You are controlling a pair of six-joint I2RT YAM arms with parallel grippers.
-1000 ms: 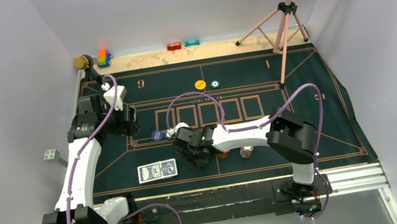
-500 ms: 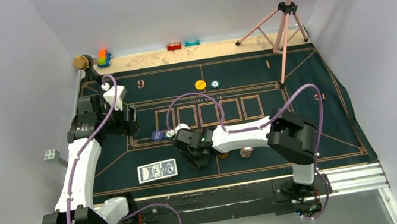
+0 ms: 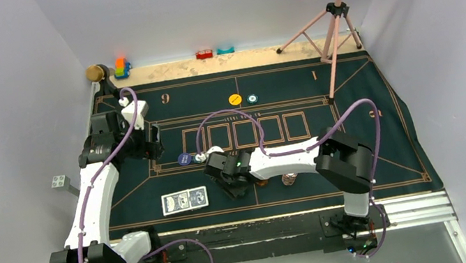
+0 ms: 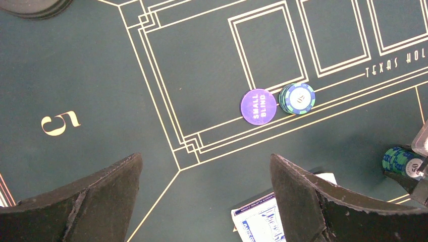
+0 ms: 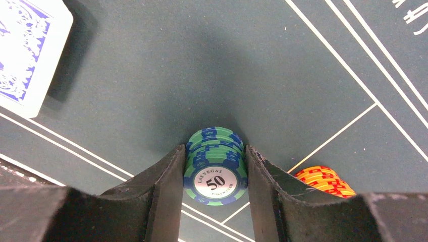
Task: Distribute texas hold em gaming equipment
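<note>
While holding left gripper (image 4: pixel 205 160) wide over dark green felt mat (image 4: pixel 75 65), clamps round green-blue poker-chip stack (image 5: pixel 216 169) in right gripper (image 5: pixel 214 149).

**Where your cameras look**

Your top view looks steeply down from high at the near side, covering the whole felt mat (image 3: pixel 279 82). Both wrist views hang close over it, facing down (they share the cards (image 4: pixel 258 222) and the green-blue chip stack (image 5: pixel 216 169)).

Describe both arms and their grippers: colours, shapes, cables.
The left arm and right arm have white links, black joints and a looping purple cable each. The left gripper and right gripper each have two black, tapered fingers with rough edges.
</note>
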